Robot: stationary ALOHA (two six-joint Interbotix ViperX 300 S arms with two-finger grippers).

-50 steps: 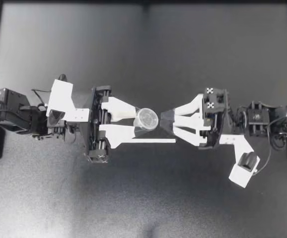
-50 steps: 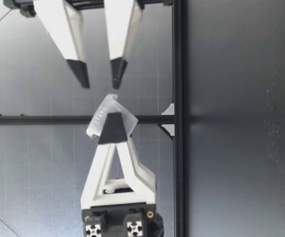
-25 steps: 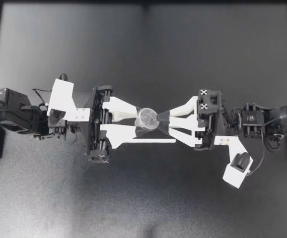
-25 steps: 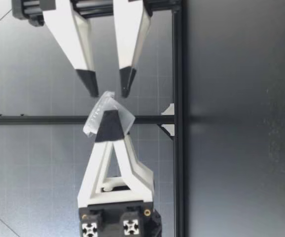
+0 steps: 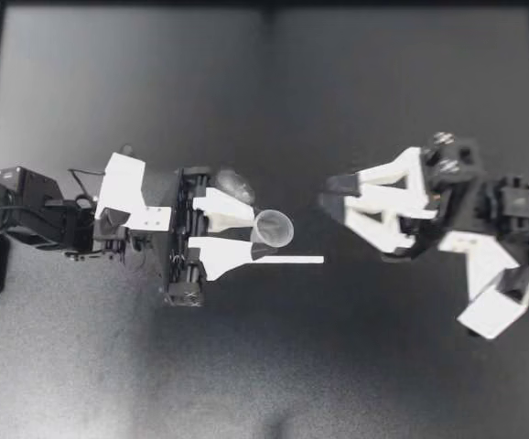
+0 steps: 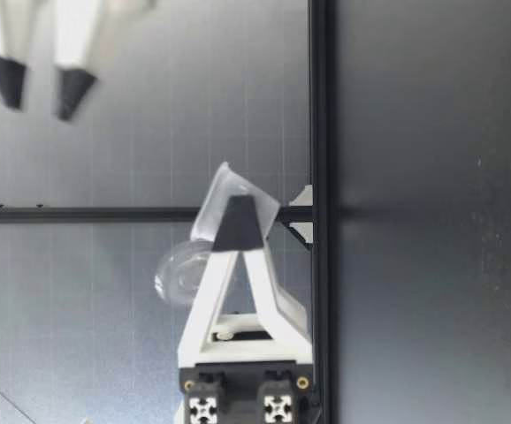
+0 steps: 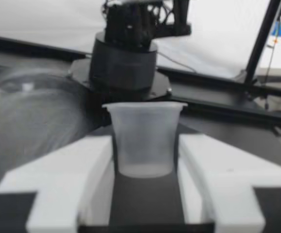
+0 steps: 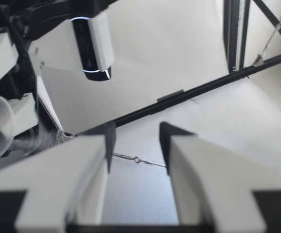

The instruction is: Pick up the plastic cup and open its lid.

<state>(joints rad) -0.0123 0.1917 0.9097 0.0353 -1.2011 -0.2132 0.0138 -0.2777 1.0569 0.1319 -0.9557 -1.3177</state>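
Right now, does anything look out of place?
Yes: the lid is off the cup and loose beside my left gripper, blurred, apparently in mid-air; my right gripper is open and holds nothing.

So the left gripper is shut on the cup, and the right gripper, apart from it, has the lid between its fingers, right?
Not quite: the right gripper has nothing between its fingers, as the right wrist view shows. The left gripper is shut on the plastic cup.
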